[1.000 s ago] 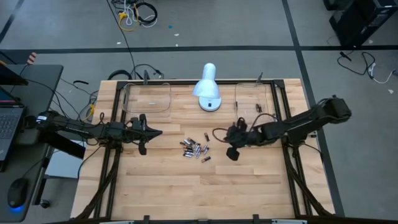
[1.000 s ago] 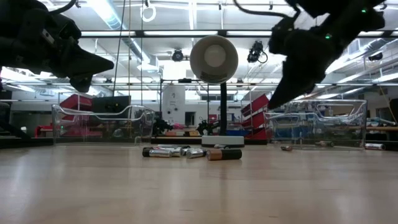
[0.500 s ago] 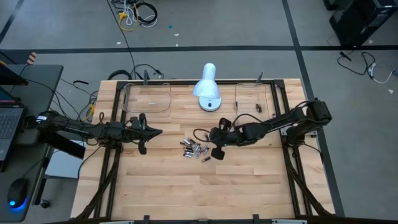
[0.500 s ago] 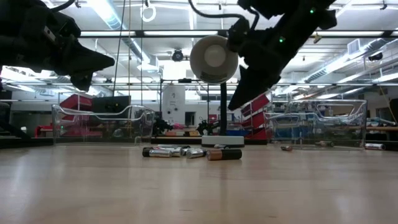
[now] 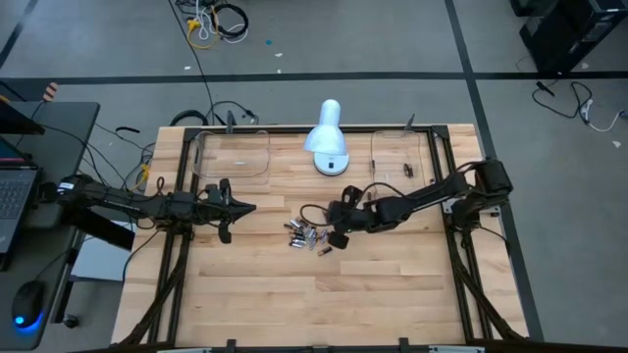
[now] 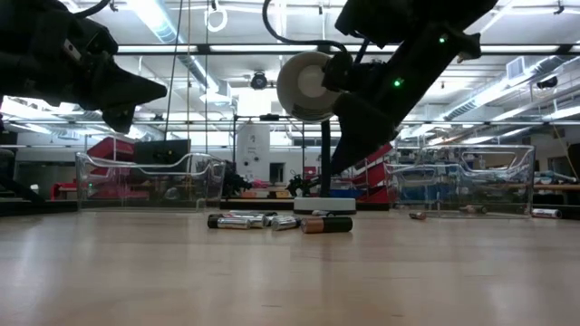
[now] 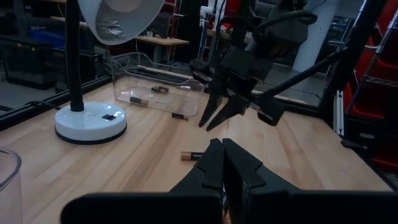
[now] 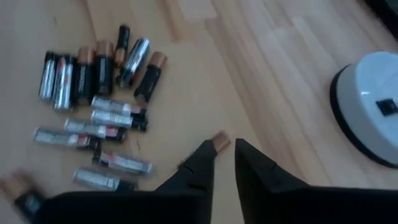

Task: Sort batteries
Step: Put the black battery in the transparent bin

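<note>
Several small batteries (image 5: 306,233), silvery and dark with coppery ends, lie in a loose pile on the wooden table; they also show in the right wrist view (image 8: 93,93) and the low view (image 6: 272,220). My right gripper (image 5: 331,236) hovers open just right of the pile, fingers slanting down, clear of the table in the low view (image 6: 337,167). One coppery-ended battery (image 8: 219,142) lies just beyond its fingertips. My left gripper (image 5: 243,209) is shut and empty, held above the table left of the pile.
A white desk lamp (image 5: 329,137) stands at the far middle. A clear tray (image 5: 231,152) stands at the far left. Another clear tray (image 5: 400,155) at the far right holds a few batteries (image 5: 407,169). Bare wood lies toward the near edge.
My right gripper has gone toward the table's left edge and a little down, from right of the lamp's base to just beside the battery pile. The batteries have not moved.
</note>
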